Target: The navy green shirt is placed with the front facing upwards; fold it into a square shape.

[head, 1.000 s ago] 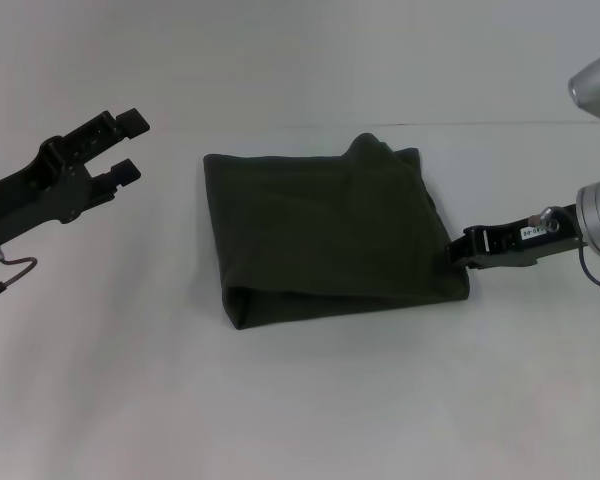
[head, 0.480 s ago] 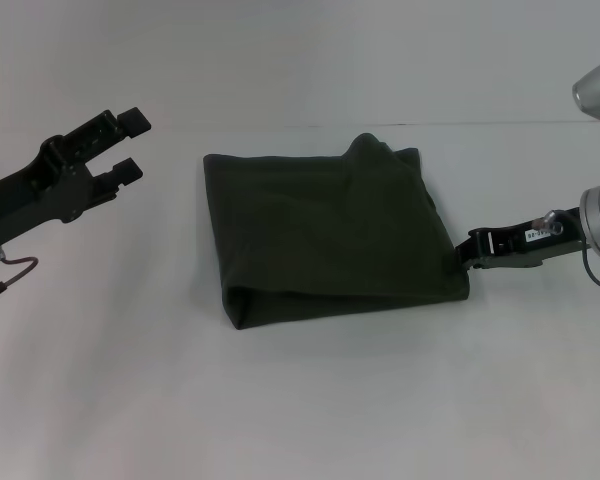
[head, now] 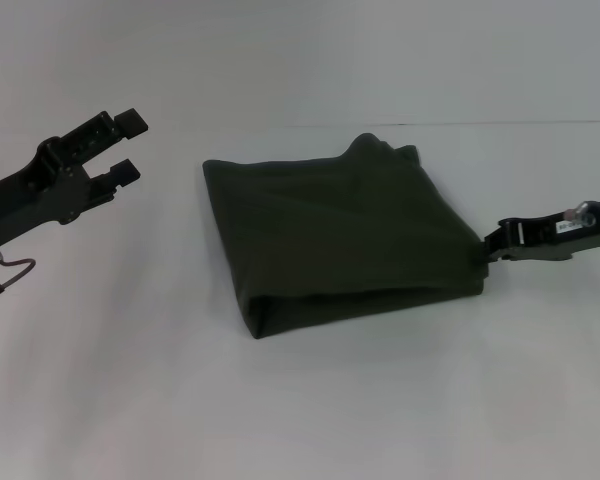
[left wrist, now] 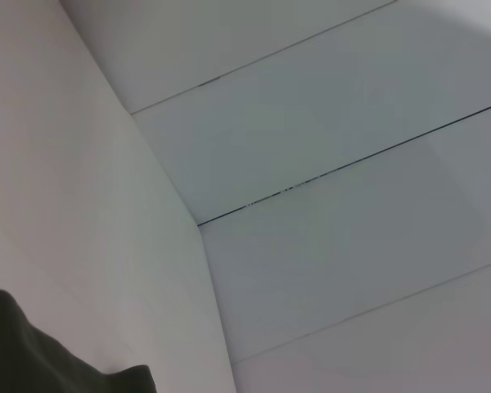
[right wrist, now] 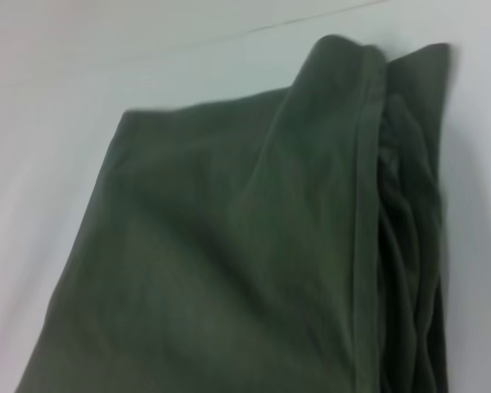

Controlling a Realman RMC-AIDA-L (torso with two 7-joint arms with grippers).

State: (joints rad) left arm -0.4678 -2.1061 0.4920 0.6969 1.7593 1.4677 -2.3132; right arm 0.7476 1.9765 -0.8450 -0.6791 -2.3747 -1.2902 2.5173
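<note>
The navy green shirt [head: 340, 235] lies folded into a rough square in the middle of the white table [head: 310, 400], plain side up, with no lettering or label showing. My right gripper [head: 486, 250] is at the shirt's near right corner, shut on the cloth edge and pulling it taut. The right wrist view shows the folded shirt [right wrist: 245, 246] close up, with stacked layer edges along one side. My left gripper [head: 129, 146] is open and empty, held above the table to the left of the shirt. A corner of the shirt [left wrist: 33, 360] shows in the left wrist view.
A thin seam line [head: 520, 123] runs across the table behind the shirt. A cable loop [head: 10, 268] hangs under my left arm. Bare table lies in front of and to the left of the shirt.
My right gripper has moved right and dragged the shirt with it; the near edge has slid right and slightly toward me. The left arm has not moved.
</note>
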